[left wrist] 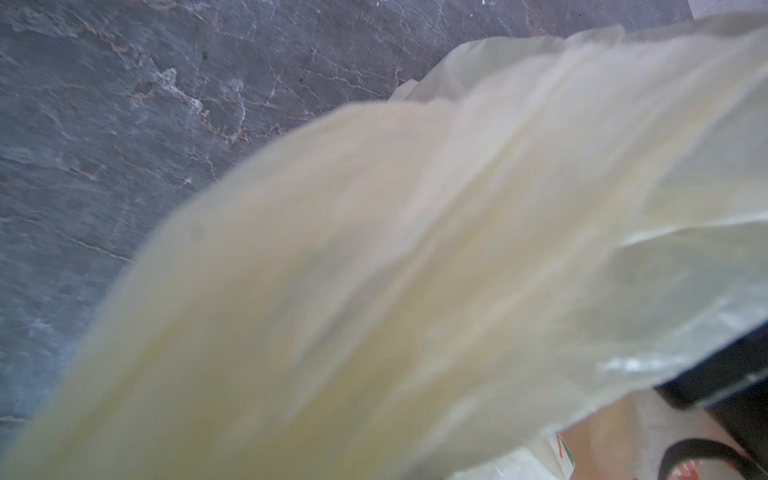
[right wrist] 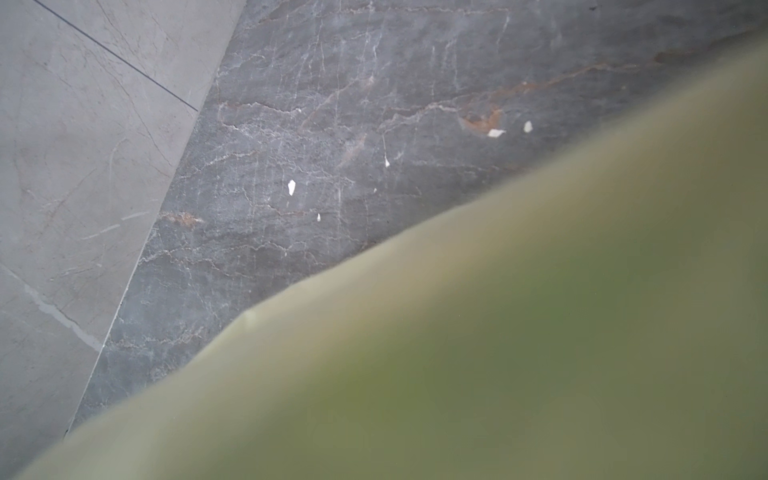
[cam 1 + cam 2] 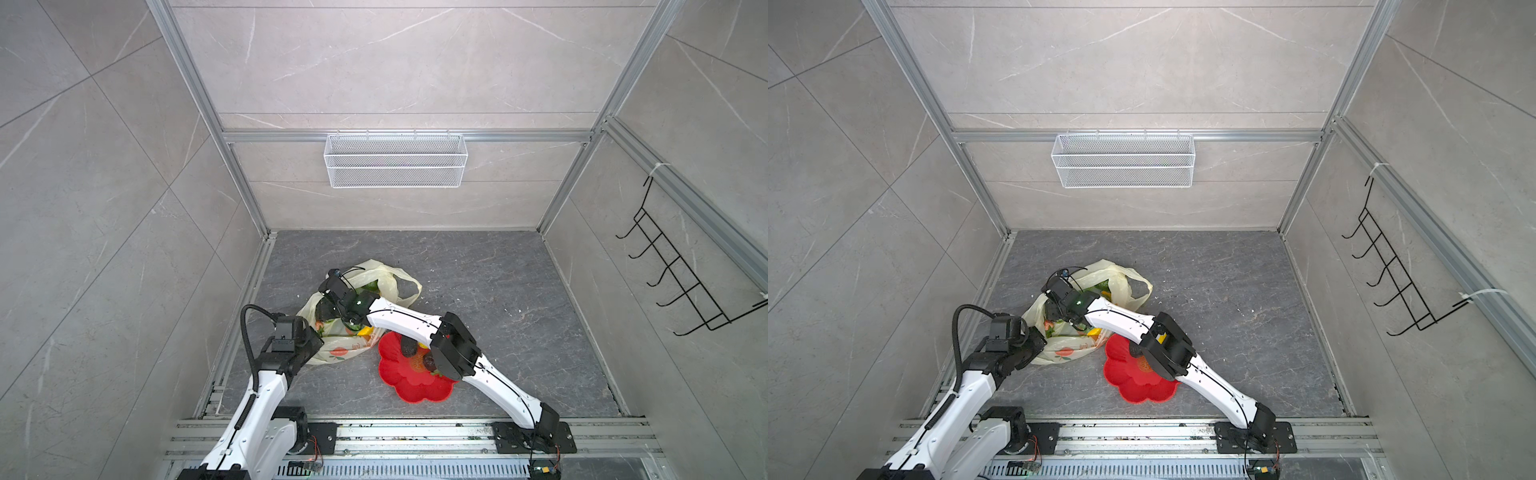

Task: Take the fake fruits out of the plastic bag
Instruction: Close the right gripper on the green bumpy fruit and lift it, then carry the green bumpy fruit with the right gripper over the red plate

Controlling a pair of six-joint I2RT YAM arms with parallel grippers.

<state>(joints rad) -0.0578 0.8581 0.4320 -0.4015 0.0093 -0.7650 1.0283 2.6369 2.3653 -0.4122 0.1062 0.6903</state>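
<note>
The pale-yellow plastic bag (image 3: 347, 353) (image 3: 1065, 353) lies crumpled on the dark floor, left of middle. My left gripper (image 3: 311, 343) (image 3: 1034, 347) sits at the bag's near-left edge, shut on the film, which fills the left wrist view (image 1: 415, 270). My right gripper (image 3: 328, 309) (image 3: 1054, 309) reaches across into the bag's mouth, its fingers hidden by film (image 2: 498, 353). Green fruit (image 3: 371, 286) and a yellow piece (image 3: 365, 331) show through the bag. On the red flower-shaped plate (image 3: 419, 395) (image 3: 1142, 395) lies a dark-brown piece (image 3: 409, 347), partly under my right arm.
A white wire basket (image 3: 395, 160) hangs on the back wall. A black hook rack (image 3: 685, 270) is fixed to the right wall. Aluminium rails (image 3: 415, 432) run along the front edge, and tiled walls close in three sides.
</note>
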